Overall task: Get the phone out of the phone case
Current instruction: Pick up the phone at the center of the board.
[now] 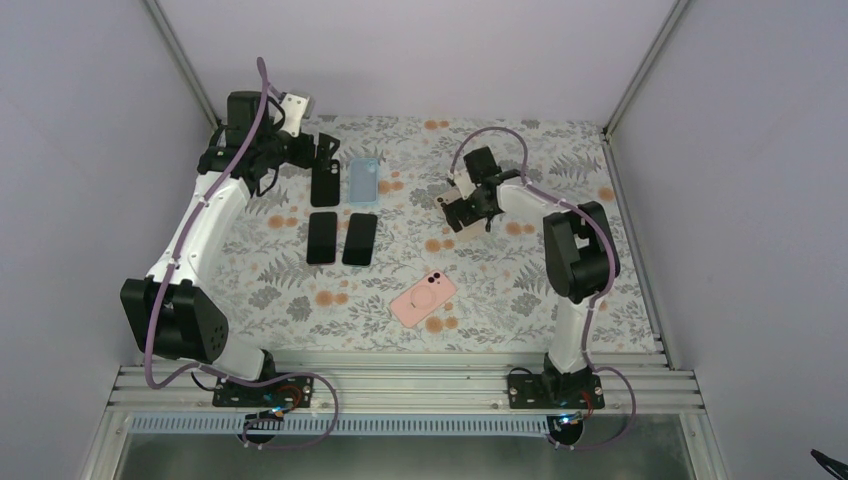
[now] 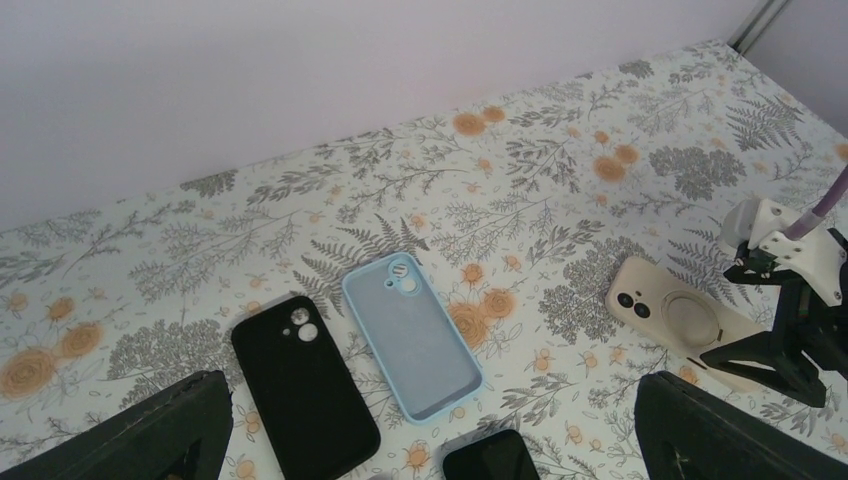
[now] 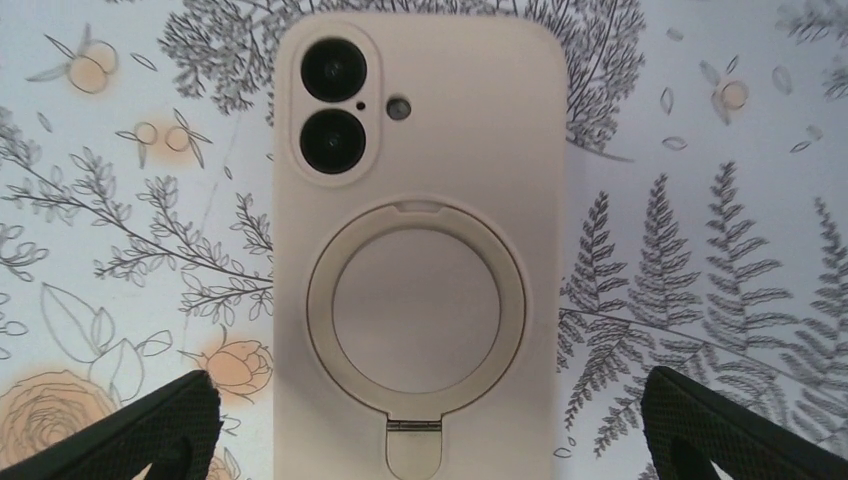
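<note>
A pale pink phone case (image 1: 424, 298) lies back-up on the flowered table, near the front middle. It has a round ring stand (image 3: 416, 305). The phone's two camera lenses (image 3: 332, 105) show through its cut-out, while the rest of the phone is hidden inside. My right gripper (image 1: 458, 215) hovers behind and right of it. In the right wrist view this gripper (image 3: 430, 440) is open, with its fingers wide on either side of another, beige case and touching nothing. At the back left my left gripper (image 1: 325, 150) is open and empty, above an empty black case (image 2: 300, 395) and an empty light blue case (image 2: 410, 335).
Two bare black phones (image 1: 322, 237) (image 1: 360, 238) lie side by side in front of the empty cases. One of them (image 2: 490, 458) shows at the bottom of the left wrist view. The enclosure's walls and metal posts bound the table, with a rail along the near edge.
</note>
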`<state>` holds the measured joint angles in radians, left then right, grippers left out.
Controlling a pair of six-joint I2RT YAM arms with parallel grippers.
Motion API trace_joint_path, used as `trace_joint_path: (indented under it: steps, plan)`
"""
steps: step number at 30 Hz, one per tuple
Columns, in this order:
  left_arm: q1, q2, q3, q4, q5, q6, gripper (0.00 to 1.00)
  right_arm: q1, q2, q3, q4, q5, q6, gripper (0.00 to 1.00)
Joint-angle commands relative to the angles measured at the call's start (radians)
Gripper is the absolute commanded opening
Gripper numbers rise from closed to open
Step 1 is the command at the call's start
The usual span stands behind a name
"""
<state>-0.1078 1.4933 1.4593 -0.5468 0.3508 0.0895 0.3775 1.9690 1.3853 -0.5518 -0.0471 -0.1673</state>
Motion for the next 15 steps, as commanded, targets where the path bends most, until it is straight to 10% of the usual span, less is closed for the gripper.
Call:
trace_joint_path:
  steps: [1, 15]
  plan:
    - [0.005, -0.005, -0.015, 0.030, 0.007, -0.002, 1.00, 0.005, 0.046, 0.023, -0.013, 0.013, 0.050, 0.99]
    - [0.005, 0.004, -0.011, 0.033, -0.013, -0.012, 1.00, 0.027, 0.127, -0.038, 0.019, 0.083, 0.011, 0.88]
